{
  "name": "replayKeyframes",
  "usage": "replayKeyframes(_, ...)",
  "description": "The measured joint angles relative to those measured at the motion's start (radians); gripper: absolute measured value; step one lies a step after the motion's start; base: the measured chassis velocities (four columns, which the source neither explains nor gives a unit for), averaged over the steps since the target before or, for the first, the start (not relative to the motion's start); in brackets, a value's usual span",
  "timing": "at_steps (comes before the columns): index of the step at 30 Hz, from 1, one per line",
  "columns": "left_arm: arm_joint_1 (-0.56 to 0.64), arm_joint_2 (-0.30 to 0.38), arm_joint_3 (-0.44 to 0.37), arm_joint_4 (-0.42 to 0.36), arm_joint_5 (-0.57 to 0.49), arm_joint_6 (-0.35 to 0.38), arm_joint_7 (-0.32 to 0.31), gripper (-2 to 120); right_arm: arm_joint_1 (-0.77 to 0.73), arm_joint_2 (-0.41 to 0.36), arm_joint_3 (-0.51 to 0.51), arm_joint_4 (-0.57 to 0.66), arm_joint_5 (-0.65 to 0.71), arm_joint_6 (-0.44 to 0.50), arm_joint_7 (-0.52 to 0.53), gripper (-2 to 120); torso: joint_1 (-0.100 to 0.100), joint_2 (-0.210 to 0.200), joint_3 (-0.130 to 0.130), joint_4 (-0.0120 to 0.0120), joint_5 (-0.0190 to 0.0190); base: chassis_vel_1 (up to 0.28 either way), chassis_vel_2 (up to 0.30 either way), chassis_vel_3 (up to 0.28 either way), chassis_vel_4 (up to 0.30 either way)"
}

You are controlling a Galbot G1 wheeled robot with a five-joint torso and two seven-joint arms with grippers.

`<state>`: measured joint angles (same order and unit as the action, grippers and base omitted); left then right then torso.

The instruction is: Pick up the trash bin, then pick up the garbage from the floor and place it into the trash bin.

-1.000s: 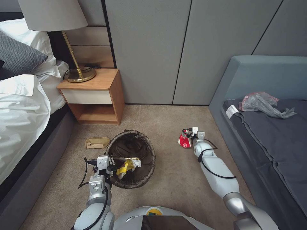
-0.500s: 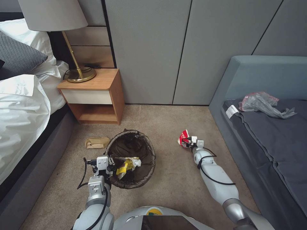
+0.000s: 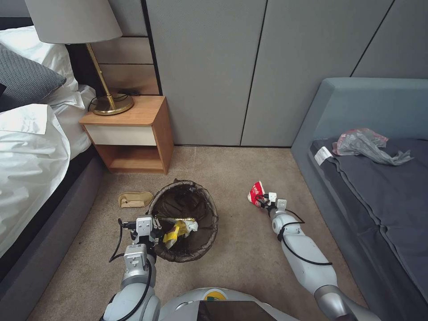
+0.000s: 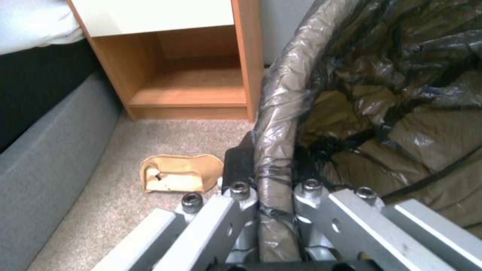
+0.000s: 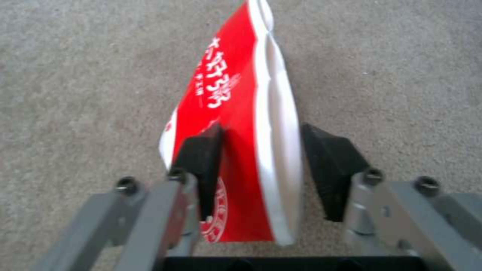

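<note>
The trash bin (image 3: 213,215), round and lined with a dark bag, hangs tilted over the carpet. My left gripper (image 3: 155,221) is shut on its near rim; the left wrist view shows my left gripper (image 4: 271,165) with a finger on each side of the bag-covered rim (image 4: 281,94). Inside lie a yellow wrapper (image 3: 174,232) and white tissue (image 3: 191,226). My right gripper (image 3: 264,199) is closing on a crushed red-and-white cup (image 3: 256,192), garbage on the floor; the cup (image 5: 236,113) sits between the black pads (image 5: 201,158). A tan packet (image 3: 135,199) lies on the carpet left of the bin.
A wooden nightstand (image 3: 133,133) with a brass lamp (image 3: 109,104) stands behind the bin, the bed (image 3: 31,147) runs along the left. A grey daybed (image 3: 379,191) with a plastic bag (image 3: 363,142) borders the right. Bare carpet (image 3: 236,240) lies between bin and cup.
My right arm has lowered toward the floor, and the red-and-white cup has gone from lying under the gripper to sitting between its closing pads. The left gripper and bin have barely shifted.
</note>
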<state>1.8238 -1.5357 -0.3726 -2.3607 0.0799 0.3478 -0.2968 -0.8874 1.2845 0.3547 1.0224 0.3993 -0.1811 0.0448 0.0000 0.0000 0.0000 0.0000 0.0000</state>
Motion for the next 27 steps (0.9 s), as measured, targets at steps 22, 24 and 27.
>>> replayKeyframes(22,-0.008,0.0,0.003,0.004,-0.001,0.002,0.001,0,-0.004,0.0,-0.006,0.025,-0.008,0.015,0.0,0,0.0,0.0,0.0,0.0,0.0,0.0,0.0,0.0,0.0)
replayKeyframes(24,-0.008,0.001,0.003,0.004,-0.002,0.002,0.001,0,-0.005,0.001,-0.006,0.026,-0.011,0.023,0.001,0,0.0,0.0,0.0,0.0,0.0,0.0,0.0,0.0,0.0)
replayKeyframes(27,-0.007,0.002,0.003,0.003,-0.002,0.002,0.001,0,-0.011,0.002,-0.006,0.047,-0.011,0.044,0.002,0,0.0,0.0,0.0,0.0,0.0,0.0,0.0,0.0,0.0)
